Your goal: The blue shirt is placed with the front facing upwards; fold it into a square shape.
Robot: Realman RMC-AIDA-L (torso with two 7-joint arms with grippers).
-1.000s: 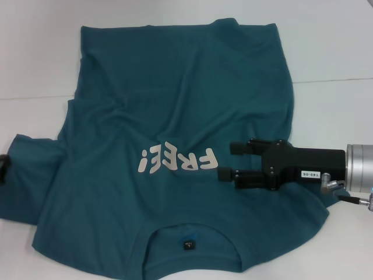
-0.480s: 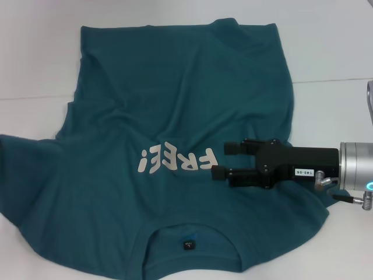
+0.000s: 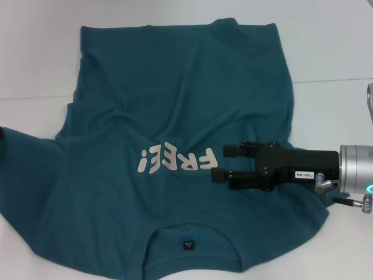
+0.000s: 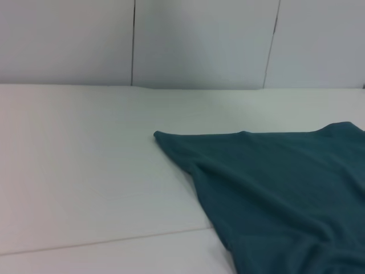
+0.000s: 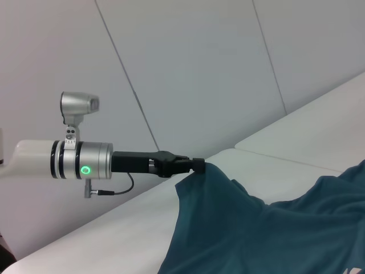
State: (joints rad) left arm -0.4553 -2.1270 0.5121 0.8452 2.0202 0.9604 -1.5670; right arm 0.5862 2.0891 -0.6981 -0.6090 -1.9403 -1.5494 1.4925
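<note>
Since a second ago my left gripper (image 5: 199, 165) lifted the shirt's (image 3: 175, 116) sleeve, pinched; my right gripper (image 3: 224, 162) hovers spread above the shirt.

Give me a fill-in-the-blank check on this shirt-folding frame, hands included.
The dark teal-blue cotton T-shirt bears off-white lettering reading ____.
The right hand is over the shirt with fingers ____.
The hand gripping a raised shirt edge is the robot's ____ one.
Missing: FREE!; open; left.
</note>
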